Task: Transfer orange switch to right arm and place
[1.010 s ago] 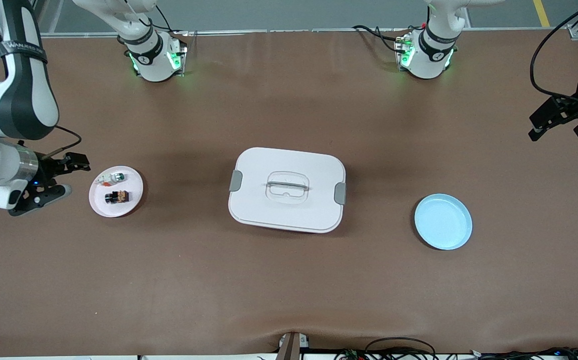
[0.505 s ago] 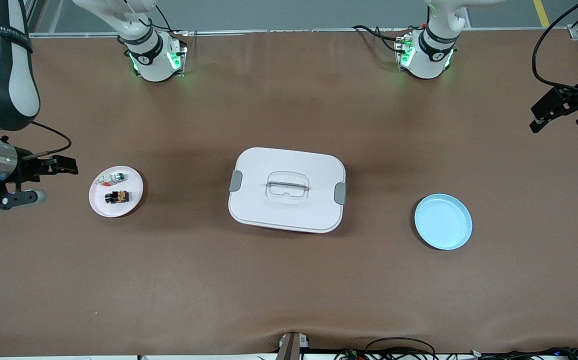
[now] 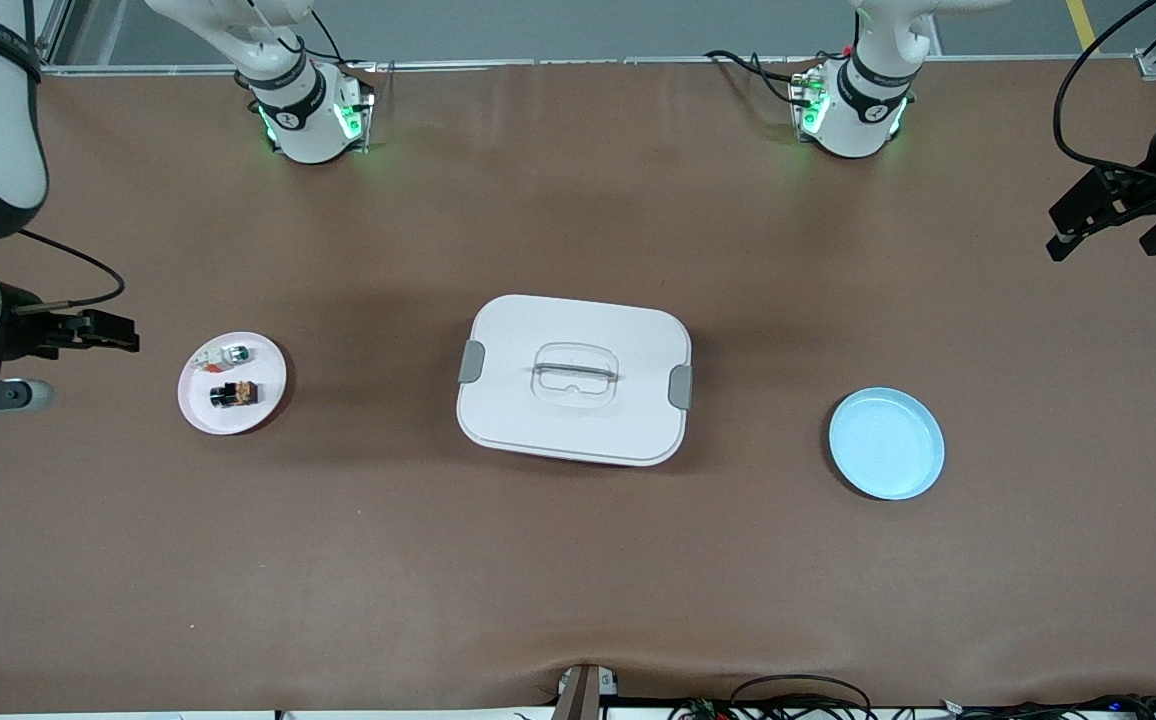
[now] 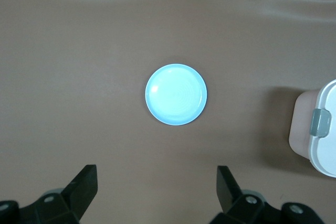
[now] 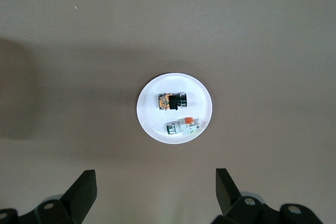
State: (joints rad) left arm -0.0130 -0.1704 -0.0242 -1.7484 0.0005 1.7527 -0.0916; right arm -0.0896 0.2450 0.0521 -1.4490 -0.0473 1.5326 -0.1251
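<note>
The orange switch point(image 3: 235, 393), a tiny black boxy part with an orange centre, lies on a small white plate point(image 3: 263, 405) toward the right arm's end of the table; it also shows in the right wrist view point(image 5: 172, 100) on that plate point(image 5: 149, 116). A white-green part with an orange-red tip point(image 3: 222, 355) lies beside it on the plate. My right gripper point(image 3: 78, 362) is open and empty, up in the air beside the white plate. My left gripper point(image 3: 1108, 225) is open and empty, high over the table's edge at the left arm's end. A light blue plate point(image 3: 886, 443) shows empty in the left wrist view point(image 4: 176, 94).
A white lidded box point(image 3: 574, 378) with grey latches and a clear handle stands at the table's middle; its corner shows in the left wrist view point(image 4: 320, 129). Cables lie along the table's edge nearest the front camera.
My right gripper has drawn away from the white plate toward the table's end. My left gripper has shifted slightly upward near the table's edge. The plates and parts have not moved.
</note>
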